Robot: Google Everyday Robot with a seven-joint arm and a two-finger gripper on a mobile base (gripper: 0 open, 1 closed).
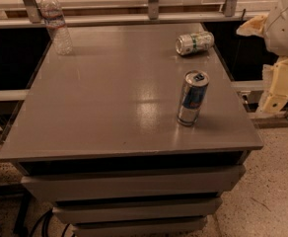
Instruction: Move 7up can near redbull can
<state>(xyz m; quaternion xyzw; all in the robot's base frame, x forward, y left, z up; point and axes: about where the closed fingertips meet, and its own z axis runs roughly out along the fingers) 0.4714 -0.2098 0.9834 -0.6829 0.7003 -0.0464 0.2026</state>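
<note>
The 7up can point(194, 43), short, silver with a green and white label, lies on its side at the far right of the grey table top point(109, 98). The redbull can point(193, 98), tall, slim, blue and silver, stands upright nearer the front right, well apart from the 7up can. My gripper point(275, 85), cream-coloured, hangs off the table's right edge, to the right of the redbull can and nearer than the 7up can. It touches neither can and nothing shows in it.
A clear plastic water bottle point(55, 22) stands at the table's far left corner. A metal rail with posts point(153, 4) runs behind the table. Drawers point(134, 181) sit under the top. Speckled floor point(267, 191) lies at the right.
</note>
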